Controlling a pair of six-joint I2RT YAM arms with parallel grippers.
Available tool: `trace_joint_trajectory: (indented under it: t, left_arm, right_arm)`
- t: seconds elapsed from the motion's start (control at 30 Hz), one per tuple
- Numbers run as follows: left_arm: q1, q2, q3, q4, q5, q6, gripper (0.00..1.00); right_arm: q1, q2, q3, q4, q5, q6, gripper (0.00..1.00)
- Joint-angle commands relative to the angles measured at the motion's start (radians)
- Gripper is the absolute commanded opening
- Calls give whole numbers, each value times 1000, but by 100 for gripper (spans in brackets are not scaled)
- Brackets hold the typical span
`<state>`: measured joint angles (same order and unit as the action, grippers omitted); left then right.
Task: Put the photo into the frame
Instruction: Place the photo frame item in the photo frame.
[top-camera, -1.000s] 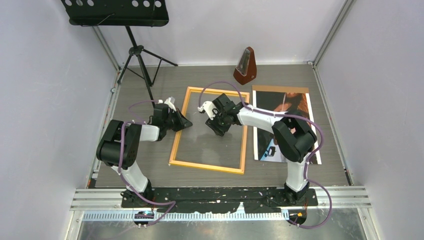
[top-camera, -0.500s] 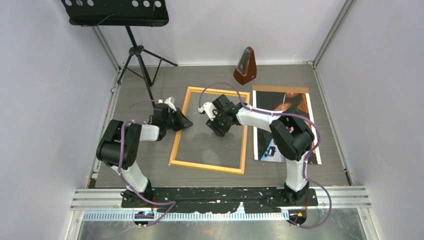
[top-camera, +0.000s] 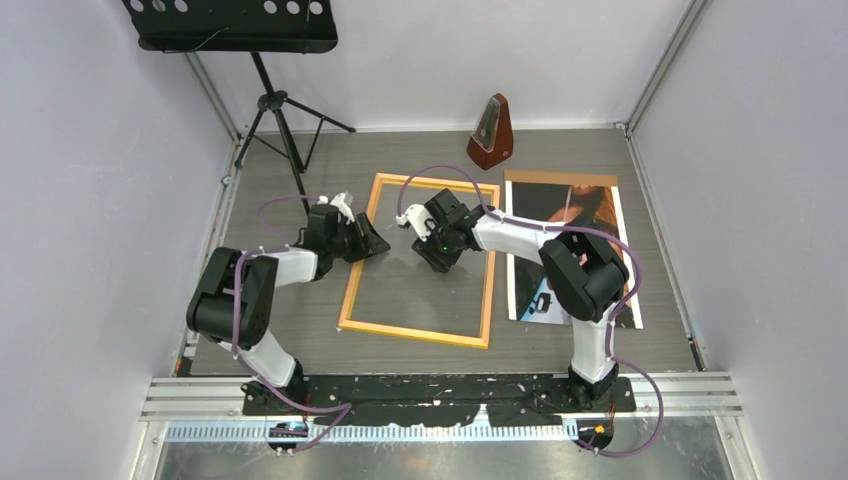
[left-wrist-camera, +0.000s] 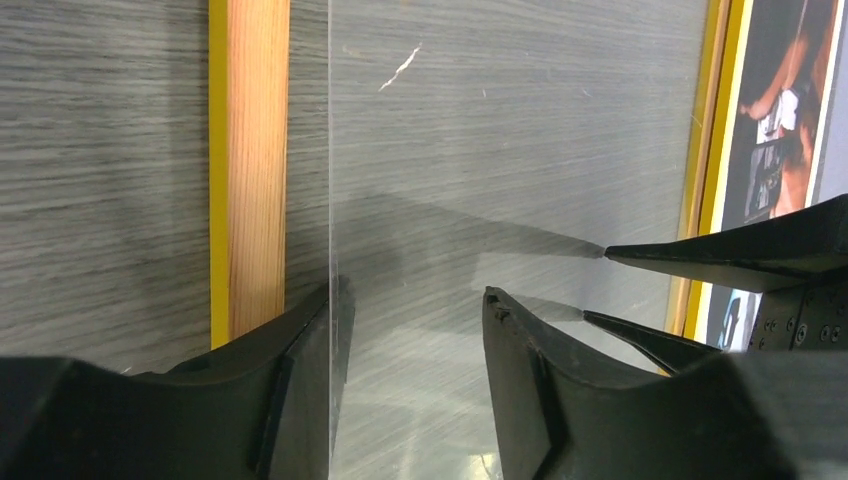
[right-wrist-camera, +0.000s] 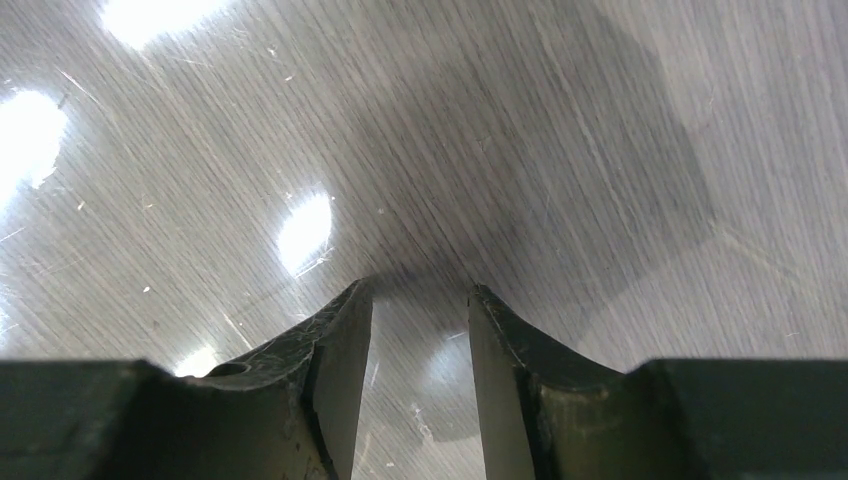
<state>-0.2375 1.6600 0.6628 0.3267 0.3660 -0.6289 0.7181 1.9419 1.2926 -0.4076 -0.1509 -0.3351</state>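
free: frame (top-camera: 415, 334) near half | blocked: far half, left claw (top-camera: 377, 245), right claw (top-camera: 441, 264) | far-left: tripod (top-camera: 273, 101)

View: right wrist | your right gripper (right-wrist-camera: 421, 290) faces a grey wood-grain surface (right-wrist-camera: 150, 330) | its dark fingers (right-wrist-camera: 345, 360) stand apart, and you see only that surface between them | bright glare patches (right-wrist-camera: 305, 230) at left, among fine scratches | a dark shadow (right-wrist-camera: 600, 200) spreads up-right from the tips | tip contact: can't tell
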Motion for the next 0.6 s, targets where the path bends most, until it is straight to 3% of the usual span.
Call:
trace_joint_trajectory:
  t: [0.0,0.57]
  left_arm:
    - [0,-68,45,-130,-59,69,55]
    - [0,-203,161,-406,-177,247,73]
  right_arm:
    - [0,1,10,23,22,-4,46]
    - [-8,-4,4,18,23,-2,45]
